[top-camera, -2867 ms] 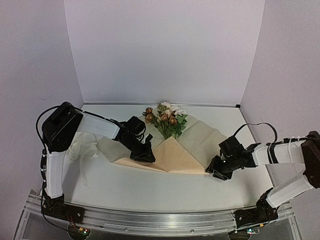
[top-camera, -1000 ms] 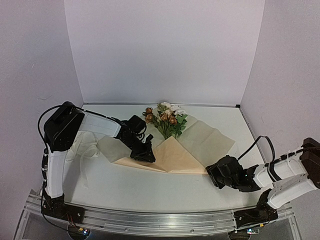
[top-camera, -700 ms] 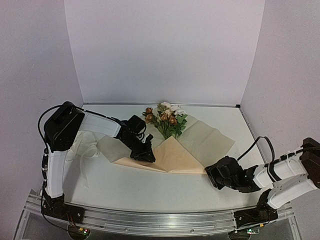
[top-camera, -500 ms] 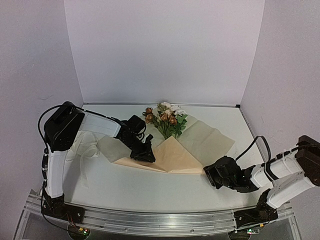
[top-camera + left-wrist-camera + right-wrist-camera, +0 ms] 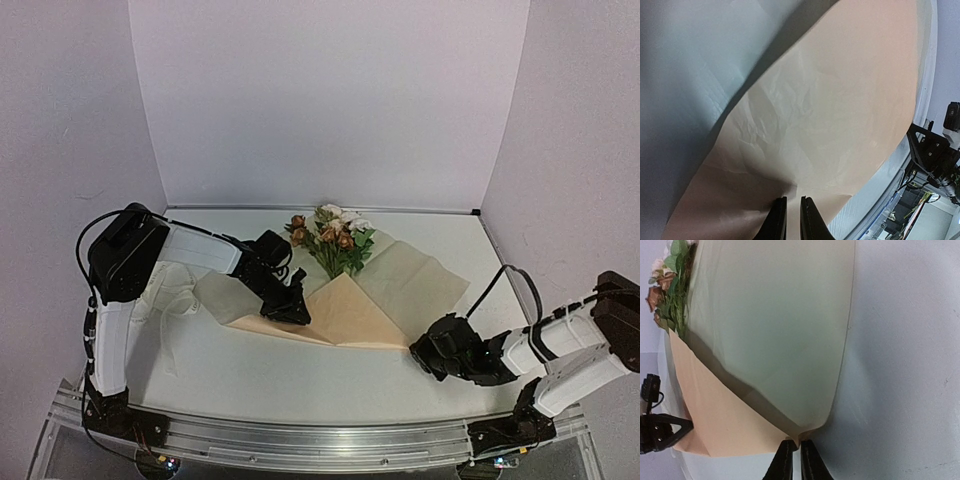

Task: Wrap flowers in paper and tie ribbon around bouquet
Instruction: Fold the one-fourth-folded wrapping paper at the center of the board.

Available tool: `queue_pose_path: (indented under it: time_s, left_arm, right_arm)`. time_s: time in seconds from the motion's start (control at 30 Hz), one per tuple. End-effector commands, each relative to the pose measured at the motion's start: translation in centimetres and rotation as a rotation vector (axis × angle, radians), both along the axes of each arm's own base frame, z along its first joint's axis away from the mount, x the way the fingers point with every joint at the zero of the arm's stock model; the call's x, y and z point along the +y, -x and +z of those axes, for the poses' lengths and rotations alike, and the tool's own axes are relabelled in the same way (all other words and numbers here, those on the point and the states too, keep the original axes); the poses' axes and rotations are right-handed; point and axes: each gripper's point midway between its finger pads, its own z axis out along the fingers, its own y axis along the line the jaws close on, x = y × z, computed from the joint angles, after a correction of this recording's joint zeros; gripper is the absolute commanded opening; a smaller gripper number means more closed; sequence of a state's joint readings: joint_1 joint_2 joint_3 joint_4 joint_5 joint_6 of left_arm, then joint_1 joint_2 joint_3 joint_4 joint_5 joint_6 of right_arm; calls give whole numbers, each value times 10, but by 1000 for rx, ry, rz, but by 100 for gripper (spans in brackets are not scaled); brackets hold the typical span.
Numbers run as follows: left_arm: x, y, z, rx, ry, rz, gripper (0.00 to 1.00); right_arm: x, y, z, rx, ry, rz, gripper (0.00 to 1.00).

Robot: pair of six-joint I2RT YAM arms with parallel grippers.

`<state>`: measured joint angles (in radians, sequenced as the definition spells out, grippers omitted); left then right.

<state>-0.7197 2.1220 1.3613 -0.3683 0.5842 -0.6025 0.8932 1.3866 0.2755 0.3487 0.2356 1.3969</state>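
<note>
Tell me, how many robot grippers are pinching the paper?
2. The left gripper pinches the paper at its folded flap, on the left; the right gripper pinches its near right corner.

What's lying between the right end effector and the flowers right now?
Only the paper: its pale sheet runs from the right end effector up to the flowers, clearest in the right wrist view.

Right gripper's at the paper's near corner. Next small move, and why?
Probably lift that corner and start drawing it left, over the folded flap. The right gripper looks shut on the paper, whose right corner puckers at its tips; that side lies flat, pale face up, while the left gripper holds the opposite flap folded below the flowers.
</note>
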Motion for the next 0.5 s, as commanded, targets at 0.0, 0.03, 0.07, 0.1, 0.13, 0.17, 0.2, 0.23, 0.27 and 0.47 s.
queue_pose_path:
  time_s: [0.0,0.03,0.07,0.1,0.13,0.17,0.2,0.23,0.27,0.47]
  left_arm:
    - [16,-1,-26,4,-100,19,13]
    - [16,-1,-24,-1,-97,17,13]
    - [15,-2,-22,-5,-92,15,14]
    - [14,-3,-19,-14,-88,12,14]
    - [14,-4,-17,-20,-84,11,14]
    - [13,-5,-15,-27,-80,10,14]
    - [13,-6,-13,-33,-78,10,14]
    - [12,-6,-11,-38,-76,9,14]
    - [12,-7,-10,-43,-73,7,14]
    - [4,-13,13,-105,-14,-7,21]
  right_arm:
    - [3,3,6,12,96,92,0]
    - [3,3,11,8,112,105,0]
    - [3,2,16,1,129,116,0]
    - [0,3,19,4,158,127,0]
    - [0,1,24,-6,175,138,0]
    - [-2,1,27,-10,197,145,0]
    - [-3,1,29,-9,215,150,0]
    - [-3,1,32,-10,226,156,0]
    - [-2,0,35,-17,229,165,0]
    - [2,1,48,7,294,236,0]
